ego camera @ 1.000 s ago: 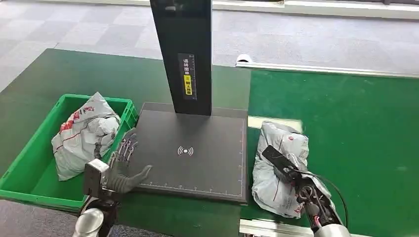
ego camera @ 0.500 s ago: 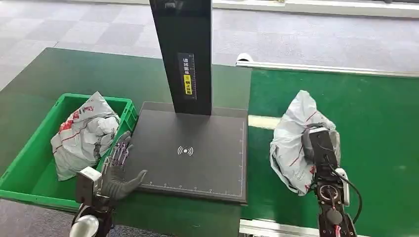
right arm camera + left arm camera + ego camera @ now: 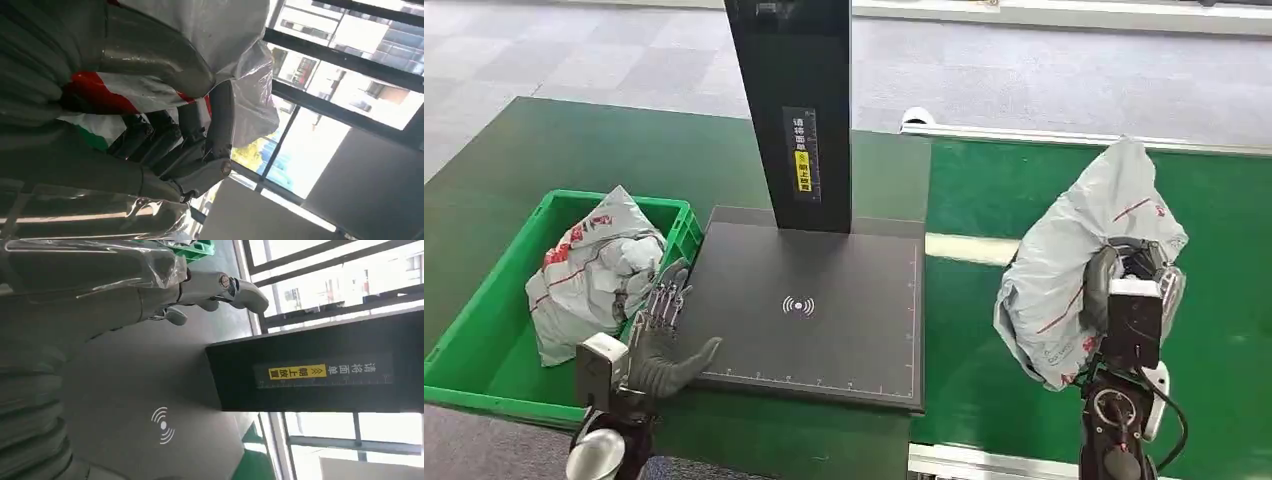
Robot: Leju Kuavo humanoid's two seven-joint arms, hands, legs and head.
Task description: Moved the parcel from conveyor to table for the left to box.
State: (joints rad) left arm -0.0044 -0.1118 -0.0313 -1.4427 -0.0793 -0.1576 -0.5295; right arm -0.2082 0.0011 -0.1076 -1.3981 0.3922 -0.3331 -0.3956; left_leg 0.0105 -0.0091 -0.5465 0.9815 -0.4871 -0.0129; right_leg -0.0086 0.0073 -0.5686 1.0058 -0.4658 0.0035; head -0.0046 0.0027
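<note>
1. While the right hand grips it, the parcel, a grey plastic mailer with red markings, hangs in the air above the green conveyor, clear of the belt surface
2. Seen from the right wrist, the thumb and the dark fingers close around crumpled grey plastic with red print, the parcel bulging past them toward bright windows
3. At the near left corner of the black scanner platform, the left hand holds nothing; its fingers are spread and stretched forward, the thumb pointing out over the platform's front edge
4. From the left wrist, that hand's fingertips point past the dark platform toward the windows, away from its white wireless symbol
5. A black upright column with a yellow and white label stands at the back of the platform
6. To the left of the platform sits a green crate on the dark green table; inside it lies another grey mailer bag with red stripes, rumpled and leaning toward the crate's right wall
7. Beyond the table and conveyor lies a grey tiled floor
</note>
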